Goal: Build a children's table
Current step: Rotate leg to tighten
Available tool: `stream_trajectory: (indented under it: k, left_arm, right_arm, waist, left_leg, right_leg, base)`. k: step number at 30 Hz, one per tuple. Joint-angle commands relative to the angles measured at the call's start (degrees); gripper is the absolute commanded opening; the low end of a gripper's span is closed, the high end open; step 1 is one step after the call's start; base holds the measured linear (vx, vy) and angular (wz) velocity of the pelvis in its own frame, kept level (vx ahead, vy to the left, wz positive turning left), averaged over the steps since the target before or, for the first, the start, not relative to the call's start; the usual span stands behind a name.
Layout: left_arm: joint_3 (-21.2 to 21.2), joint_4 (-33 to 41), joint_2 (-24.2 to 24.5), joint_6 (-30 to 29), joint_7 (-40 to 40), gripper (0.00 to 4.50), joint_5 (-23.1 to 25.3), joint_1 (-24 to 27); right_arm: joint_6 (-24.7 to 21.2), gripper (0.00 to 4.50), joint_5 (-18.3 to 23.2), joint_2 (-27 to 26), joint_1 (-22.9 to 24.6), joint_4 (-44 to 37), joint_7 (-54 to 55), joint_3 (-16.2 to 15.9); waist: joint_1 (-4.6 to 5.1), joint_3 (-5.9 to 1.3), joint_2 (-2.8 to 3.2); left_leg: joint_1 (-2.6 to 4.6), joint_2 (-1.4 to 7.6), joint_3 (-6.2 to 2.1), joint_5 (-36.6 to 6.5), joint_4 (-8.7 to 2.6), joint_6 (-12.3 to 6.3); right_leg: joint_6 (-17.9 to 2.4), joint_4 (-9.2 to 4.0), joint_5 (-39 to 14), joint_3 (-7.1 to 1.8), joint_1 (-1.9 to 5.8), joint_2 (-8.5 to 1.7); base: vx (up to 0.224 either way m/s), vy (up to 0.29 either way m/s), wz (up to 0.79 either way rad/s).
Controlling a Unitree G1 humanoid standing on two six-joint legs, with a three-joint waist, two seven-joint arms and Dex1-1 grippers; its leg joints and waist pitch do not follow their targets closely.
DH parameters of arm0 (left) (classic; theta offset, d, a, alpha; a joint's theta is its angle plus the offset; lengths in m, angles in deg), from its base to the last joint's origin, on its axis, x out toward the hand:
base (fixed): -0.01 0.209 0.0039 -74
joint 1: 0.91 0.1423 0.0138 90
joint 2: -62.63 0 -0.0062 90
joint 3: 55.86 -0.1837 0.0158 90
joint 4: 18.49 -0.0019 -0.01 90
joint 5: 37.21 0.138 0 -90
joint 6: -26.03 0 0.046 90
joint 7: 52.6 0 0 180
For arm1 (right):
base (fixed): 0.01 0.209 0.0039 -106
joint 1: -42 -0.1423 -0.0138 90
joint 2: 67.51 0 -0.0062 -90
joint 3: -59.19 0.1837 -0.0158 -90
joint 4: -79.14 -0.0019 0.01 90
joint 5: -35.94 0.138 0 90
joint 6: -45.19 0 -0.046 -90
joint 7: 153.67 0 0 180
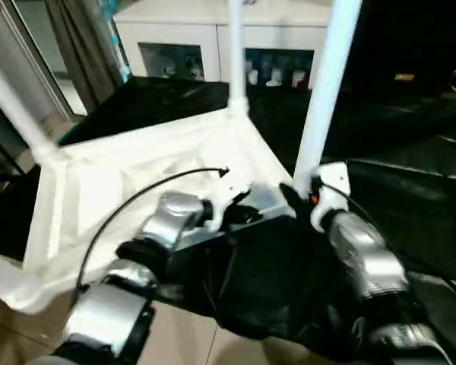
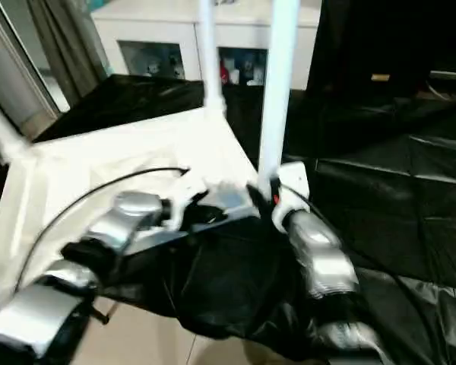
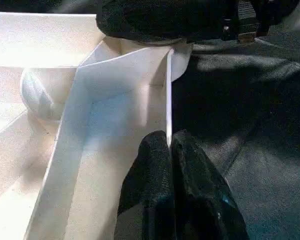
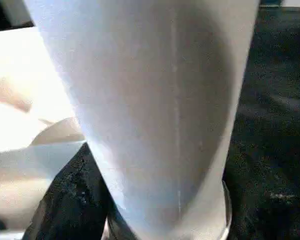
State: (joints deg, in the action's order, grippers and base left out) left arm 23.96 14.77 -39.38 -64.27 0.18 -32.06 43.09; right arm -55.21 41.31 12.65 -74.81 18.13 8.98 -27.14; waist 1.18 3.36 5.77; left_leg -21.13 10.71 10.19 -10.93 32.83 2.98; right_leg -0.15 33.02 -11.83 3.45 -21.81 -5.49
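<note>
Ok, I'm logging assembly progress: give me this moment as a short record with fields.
tabletop: upside down, ribbed underside up, on black sheeting
legs standing: four, one at each corner
left claw: shut on the tabletop's thin side wall
right claw: around the base of the near right leg
background: white cabinet

Silver-armed robot with black fingers

Ribbed silver metal forearms [image 1: 171, 220] end in white wrist housings behind stubby black rubbery fingers [image 3: 190, 185]; a thin black cable [image 1: 148, 190] loops back from the left wrist.
</note>
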Motion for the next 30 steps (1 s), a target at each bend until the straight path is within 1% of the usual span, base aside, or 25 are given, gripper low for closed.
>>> stream_trajectory:
  k: [1, 2, 3, 5, 6, 8, 9, 10, 11, 12, 13, 14, 15, 16, 17, 18, 19, 20, 21, 23, 24, 26, 27, 29, 30]
  left_arm:
    - [-0.5, 0.3, -4.7, 1.0, -1.1, 0.0, -1.3, -1.4]
    - [-0.5, 0.3, -4.7, 1.0, -1.1, 0.0, -1.3, -1.4]
    - [-0.5, 0.2, -4.6, 1.3, -0.7, 0.0, -1.3, -1.5]
    - [-0.9, 0.5, -3.4, 2.1, 1.6, 0.0, -1.5, -1.2]
    - [-1.1, 0.7, -3.0, 2.3, 2.3, 0.0, -1.5, -1.1]
    - [-1.5, 1.0, -2.2, 2.7, 4.2, 0.0, -1.5, -0.7]
    - [-1.8, 1.5, -1.3, 3.2, 6.6, 0.0, -1.6, -0.3]
    - [-1.9, 1.7, -1.0, 3.4, 7.4, 0.0, -1.6, -0.1]
    - [-2.0, 1.9, -0.7, 3.5, 8.2, 0.0, -1.6, 0.0]
    - [-2.0, 1.9, -0.7, 3.5, 8.2, 0.0, -1.6, 0.0]
    - [-2.8, 3.0, 1.5, 4.1, 12.9, 0.0, -1.6, 0.8]
    - [-2.8, 3.0, 1.5, 4.1, 12.9, 0.0, -1.6, 0.8]
    - [-3.5, 3.8, 3.6, 4.6, 17.2, 0.0, -1.5, 1.5]
    - [-3.5, 3.8, 3.6, 4.6, 17.2, 0.0, -1.5, 1.5]
    - [-3.7, 4.1, 4.7, 4.9, 19.1, 0.0, -1.5, 1.8]
    - [-4.0, 4.5, 5.7, 4.9, 21.2, 0.0, -1.5, 2.1]
    - [-4.3, 5.0, 7.0, 5.0, 23.8, 0.0, -1.4, 2.5]
    - [-4.3, 5.0, 7.0, 5.0, 23.8, 0.0, -1.4, 2.5]
    - [-4.8, 5.4, 8.7, 5.1, 26.6, 0.0, -1.3, 3.0]
    - [-4.9, 5.5, 9.1, 5.2, 27.3, 0.0, -1.2, 3.1]
    - [-5.1, 5.9, 9.8, 4.8, 28.8, 0.0, -1.5, 3.4]
    - [-5.4, 6.7, 10.3, 4.3, 30.2, 0.0, -2.0, 3.9]
    - [-5.7, 7.5, 10.7, 3.8, 31.7, 0.0, -2.3, 4.3]
    - [-5.7, 7.7, 10.8, 3.8, 32.0, 0.0, -2.4, 4.4]
    - [-5.7, 7.8, 10.8, 3.7, 32.1, 0.0, -2.4, 4.5]
  right_arm:
    - [-1.5, 2.62, 1.3, -5.0, 0.9, 3.2, -3.7, -5.2]
    - [-1.4, 2.97, 1.4, -5.0, 0.9, 3.2, -4.0, -5.2]
    - [-0.9, 3.18, 1.9, -5.0, 0.6, 2.9, -5.5, -5.3]
    - [-0.3, 3.18, 2.1, -3.5, 0.8, 1.5, -10.0, -6.3]
    - [-0.3, 3.4, 2.2, -3.0, 1.0, 0.8, -11.3, -6.6]
    - [-0.2, 3.4, 2.5, -1.5, 1.4, -0.4, -14.2, -7.3]
    - [-0.1, 3.4, 2.7, 0.4, 2.1, -1.9, -17.8, -8.3]
    - [-0.1, 3.4, 2.9, 1.0, 2.4, -2.5, -19.0, -8.6]
    - [-0.2, 3.4, 3.1, 1.8, 2.7, -3.1, -20.3, -9.0]
    - [-0.2, 3.4, 3.1, 1.8, 2.7, -3.1, -20.3, -9.0]
    - [-1.1, 3.4, 4.3, 6.2, 4.7, -7.1, -27.4, -10.5]
    - [-1.1, 3.4, 4.3, 6.2, 4.7, -7.1, -27.4, -10.5]
    - [-2.0, 3.4, 5.3, 10.7, 6.5, -10.4, -34.1, -11.6]
    - [-2.0, 3.4, 5.3, 10.7, 6.5, -10.4, -34.1, -11.6]
    - [-2.2, 3.4, 5.5, 12.7, 7.3, -11.6, -36.9, -12.0]
    - [-2.6, 3.4, 5.8, 14.5, 8.0, -12.7, -39.6, -12.0]
    - [-3.1, 3.4, 6.2, 16.9, 8.9, -14.2, -43.0, -12.0]
    - [-3.1, 3.4, 6.2, 16.9, 8.9, -14.2, -43.0, -12.0]
    - [-2.6, 3.4, 6.0, 20.0, 9.6, -15.0, -46.2, -12.3]
    - [-2.3, 3.4, 5.9, 20.7, 9.7, -15.0, -46.9, -12.4]
    - [-2.4, 3.4, 6.2, 21.6, 9.6, -15.0, -47.7, -12.1]
    - [-2.6, 3.4, 6.9, 22.3, 9.5, -15.4, -48.5, -11.9]
    - [-3.0, 3.4, 7.5, 22.8, 9.6, -16.1, -49.5, -11.9]
    - [-3.2, 3.4, 7.7, 22.9, 9.7, -16.4, -49.8, -11.8]
    - [-3.5, 3.24, 7.9, 22.8, 9.8, -16.7, -50.2, -11.8]
  waist:
    - [0.01, -1.92, -1.19]
    - [-0.08, -1.96, -1.09]
    - [-0.07, -2.13, -1.26]
    - [-0.1, -2.13, -1.37]
    - [-0.17, -2.23, -1.36]
    - [-0.27, -2.26, -1.34]
    - [-0.38, -2.51, -1.47]
    - [-0.53, -2.59, -1.45]
    - [-0.56, -2.71, -1.41]
    - [-0.54, -2.79, -1.39]
    - [-0.69, -3.03, -1.53]
    - [-0.69, -3.03, -1.53]
    - [-1.33, -3.35, -1.37]
    - [-1.4, -3.36, -1.36]
    - [-1.58, -3.52, -1.35]
    - [-1.77, -3.68, -1.53]
    - [-2.04, -3.98, -1.63]
    - [-2.16, -3.95, -1.67]
    - [-2.46, -4.3, -1.54]
    - [-2.85, -4.23, -1.57]
    - [-3.07, -4.07, -1.76]
    - [-3.27, -3.91, -1.8]
    - [-3.4, -3.68, -1.75]
    - [-3.46, -3.4, -1.8]
    - [-3.41, -3.19, -1.85]
  left_leg:
    - [0.51, 1.69, -0.88, -19.2, -4.67, -2.13]
    - [0.47, 1.72, -0.84, -18.7, -4.67, -2.42]
    - [0.17, 1.78, -0.81, -17.1, -4.64, -3.07]
    - [0.13, 1.75, -0.71, -16.4, -4.56, -3.65]
    - [0.03, 1.77, -0.71, -15.7, -4.48, -4.16]
    - [0.08, 1.8, -0.67, -15.0, -4.38, -4.74]
    - [-0.1, 1.83, -0.64, -12.8, -4.2, -5.53]
    - [-0.12, 1.9, -0.64, -11.8, -4.1, -5.93]
    - [-0.21, 1.92, -0.53, -10.0, -3.84, -6.85]
    - [-0.31, 1.9, -0.54, -9.1, -3.77, -7.2]
    - [-0.39, 1.83, -0.52, -7.0, -3.49, -8.09]
    - [-0.39, 1.83, -0.52, -7.0, -3.49, -8.09]
    - [-0.32, 2.12, -0.41, -4.1, -2.95, -10.18]
    - [-0.49, 2.05, -0.4, -3.2, -2.83, -10.95]
    - [-0.46, 2.06, -0.32, -1.8, -2.57, -11.93]
    - [-0.26, 2.12, -0.34, -1.2, -2.5, -12.19]
    - [-0.25, 2.07, -0.38, 0.5, -2.21, -13.24]
    - [-0.34, 2.1, -0.41, 1.3, -2.16, -13.82]
    - [-0.41, 2.21, -0.53, 4.2, -1.68, -15.44]
    - [-0.49, 2.26, -0.5, 5.0, -1.43, -16.19]
    - [-0.64, 2.32, -0.46, 3.7, -1.45, -15.68]
    - [-0.56, 2.39, -0.38, 1.7, -1.54, -14.8]
    - [-0.4, 2.53, -0.31, -1.4, -1.87, -13.12]
    - [-0.36, 2.58, -0.26, -3.9, -2.17, -11.5]
    - [-0.31, 2.58, -0.24, -5.9, -2.41, -10.2]
  right_leg:
    - [-10.1, -5.35, -22.7, -1.78, 1.35, -2.91]
    - [-10.1, -5.34, -22.2, -1.82, 1.38, -2.94]
    - [-10.6, -5.09, -19.9, -1.81, 1.63, -2.9]
    - [-11.1, -4.99, -19.0, -1.8, 1.68, -2.89]
    - [-11.3, -4.91, -18.4, -1.81, 1.87, -2.98]
    - [-11.5, -4.9, -17.8, -1.85, 1.85, -3.03]
    - [-12.1, -4.6, -15.1, -1.79, 2.15, -2.98]
    - [-12.3, -4.49, -13.6, -1.81, 2.23, -3.0]
    - [-13.1, -4.12, -10.2, -1.78, 2.3, -2.97]
    - [-13.5, -3.91, -8.8, -1.69, 2.43, -2.95]
    - [-14.4, -3.51, -5.3, -1.42, 2.69, -2.83]
    - [-14.4, -3.51, -5.3, -1.42, 2.69, -2.83]
    - [-15.5, -2.72, 0.8, -1.48, 2.84, -2.74]
    - [-15.7, -2.53, 2.7, -1.38, 2.93, -2.6]
    - [-16.3, -2.18, 5.5, -1.33, 2.72, -2.64]
    - [-16.5, -2.08, 6.6, -1.33, 2.75, -2.67]
    - [-17.1, -1.6, 9.6, -1.38, 2.94, -2.61]
    - [-17.3, -1.47, 10.8, -1.35, 2.94, -2.6]
    - [-17.6, -0.91, 14.2, -1.27, 2.75, -2.65]
    - [-17.8, -0.76, 14.4, -1.21, 2.44, -2.65]
    - [-18.0, -0.81, 12.4, -1.2, 2.39, -2.76]
    - [-18.0, -1.05, 9.1, -1.25, 2.26, -2.81]
    - [-17.9, -1.41, 4.0, -1.35, 2.17, -2.79]
    - [-17.6, -1.77, 0.3, -1.45, 2.09, -2.76]
    - [-17.3, -2.06, -2.4, -1.52, 2.1, -2.77]
  base:
    - [0.0, 0.0, 0.0]
    - [0.0, 0.0, 0.0]
    - [0.0, 0.0, 0.0]
    - [0.0, 0.0, 0.0]
    - [0.0, 0.0, 0.0]
    - [0.0, 0.0, 0.0]
    - [0.0, 0.0, 0.0]
    - [0.0, 0.0, 0.0]
    - [0.0, 0.0, 0.0]
    - [0.0, 0.0, 0.0]
    - [0.0, 0.0, 0.0]
    - [0.0, 0.0, 0.0]
    - [0.051, -0.007, 0.01]
    - [0.051, -0.007, 0.01]
    - [0.0, 0.0, 0.0]
    - [0.0, 0.0, 0.0]
    - [0.0, 0.0, 0.0]
    - [0.0, 0.0, 0.0]
    - [0.0, 0.0, 0.0]
    - [0.0, 0.0, 0.0]
    - [0.0, 0.0, 0.0]
    - [0.0, 0.0, 0.0]
    - [0.0, 0.0, 0.0]
    - [0.0, 0.0, 0.0]
    - [0.0, 0.0, 0.0]
